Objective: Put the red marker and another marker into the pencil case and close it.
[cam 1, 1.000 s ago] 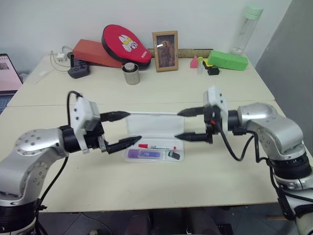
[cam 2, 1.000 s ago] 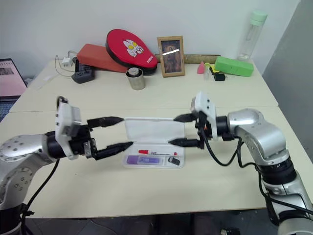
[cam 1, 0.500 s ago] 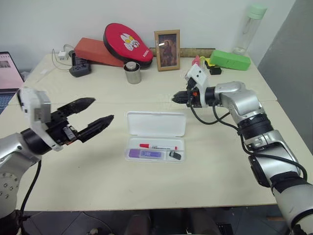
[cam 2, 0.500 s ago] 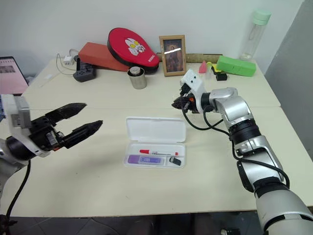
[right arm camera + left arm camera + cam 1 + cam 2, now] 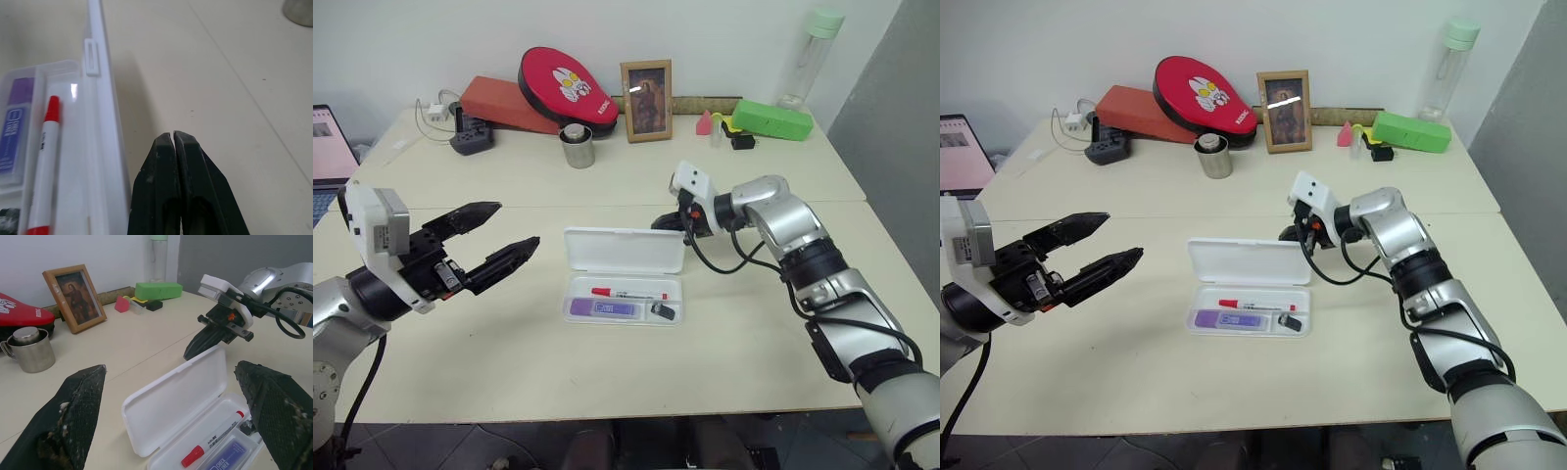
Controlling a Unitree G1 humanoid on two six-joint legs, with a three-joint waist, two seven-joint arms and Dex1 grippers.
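Right claw (image 5: 658, 223), fingers pressed together and empty, sits just behind the raised lid of the flat white plastic pencil case (image 5: 625, 250), long axis parallel to the table's front edge, red-capped white marker (image 5: 628, 293) and purple marker (image 5: 601, 308) inside; left claw (image 5: 497, 238), wide open, well apart.

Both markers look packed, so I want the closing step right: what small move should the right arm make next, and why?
Probably push the open lid forward and down over the tray: the right gripper, fingers shut, sits behind its far edge, while the red marker and purple marker lie inside.
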